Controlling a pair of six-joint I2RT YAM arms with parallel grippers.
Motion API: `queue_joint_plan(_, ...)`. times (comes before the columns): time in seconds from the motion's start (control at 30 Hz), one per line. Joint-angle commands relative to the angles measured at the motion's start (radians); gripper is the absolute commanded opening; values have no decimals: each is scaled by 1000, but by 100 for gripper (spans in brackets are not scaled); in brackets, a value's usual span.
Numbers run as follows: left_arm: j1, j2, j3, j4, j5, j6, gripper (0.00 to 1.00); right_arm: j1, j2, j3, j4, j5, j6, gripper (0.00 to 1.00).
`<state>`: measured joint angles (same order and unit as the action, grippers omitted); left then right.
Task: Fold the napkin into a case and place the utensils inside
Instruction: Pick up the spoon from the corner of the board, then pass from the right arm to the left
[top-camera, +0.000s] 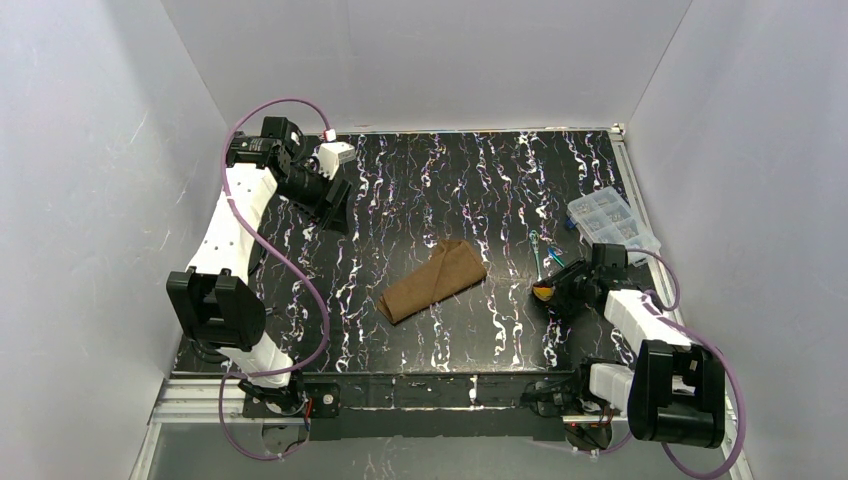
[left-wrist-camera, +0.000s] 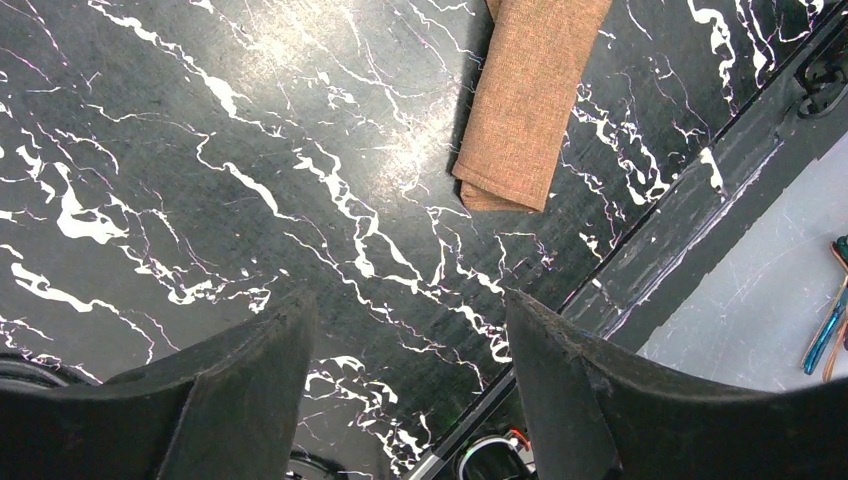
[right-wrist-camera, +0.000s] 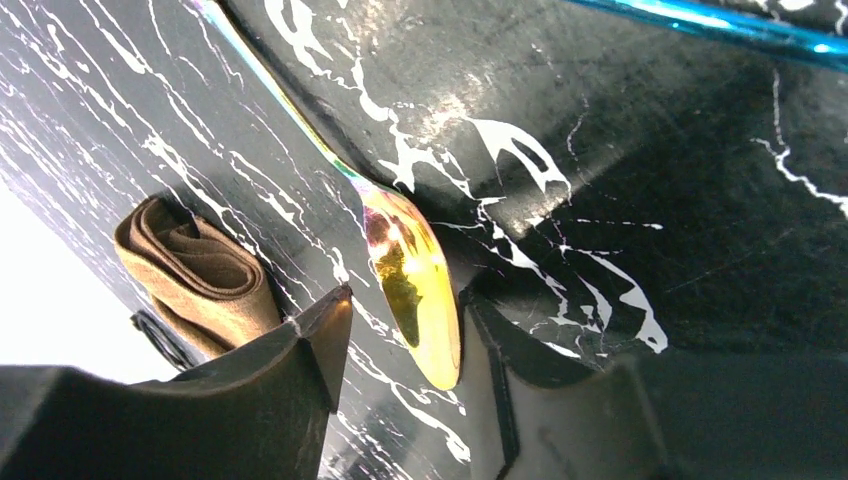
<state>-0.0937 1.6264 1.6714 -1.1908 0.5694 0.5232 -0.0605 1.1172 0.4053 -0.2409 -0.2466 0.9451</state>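
The brown napkin (top-camera: 432, 281) lies folded into a narrow layered case in the middle of the table, its rolled end (right-wrist-camera: 200, 275) showing in the right wrist view. The utensils (top-camera: 545, 250) lie right of it. My right gripper (top-camera: 545, 290) is low over them, open, straddling a shiny gold-tinted spoon bowl (right-wrist-camera: 415, 290). The bowl rests against the right finger, with a gap to the left finger (right-wrist-camera: 320, 340). A blue handle (right-wrist-camera: 720, 25) crosses the top of that view. My left gripper (top-camera: 335, 205) hangs open and empty at the back left, far from the case (left-wrist-camera: 530, 100).
A clear plastic compartment box (top-camera: 612, 222) stands at the table's right edge, just behind the right arm. White walls close in three sides. The metal rail (top-camera: 400, 392) runs along the front edge. A blue-handled tool (left-wrist-camera: 825, 335) lies on the grey surface beyond it.
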Motion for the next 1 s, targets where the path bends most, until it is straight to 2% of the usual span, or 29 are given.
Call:
queue_joint_plan(0.0, 5, -24, 41, -42, 33, 0, 68, 7, 35, -34, -97, 69, 15, 46)
queue_joint_plan(0.03, 5, -21, 45, -46, 35, 1, 68, 7, 35, -36, -90, 73, 19, 34)
queue_joint_plan(0.2, 5, -7, 52, -63, 53, 3, 68, 7, 19, -3, -98, 93, 3, 1)
queue_joint_plan(0.37, -15, 23, 72, -107, 89, 15, 68, 8, -45, 124, -137, 136, -81, 1)
queue_joint_plan(0.53, -34, 20, 101, -118, 153, 64, 68, 46, 18, 354, -162, 66, -248, 1)
queue_joint_plan(0.6, -35, 21, 137, -144, 191, 114, 68, 150, 92, 519, -196, 46, -327, 1)
queue_joint_plan(0.73, -54, 25, 229, -258, 269, 281, 70, 403, 309, 820, -376, 27, -538, 1)
queue_joint_plan(0.87, -78, 20, 289, -353, 249, 400, 71, 530, 389, 975, -476, -14, -655, 1)
queue_joint_plan(0.97, -78, -15, 243, -377, 261, 451, 71, 639, 448, 1083, -604, -6, -754, 1)
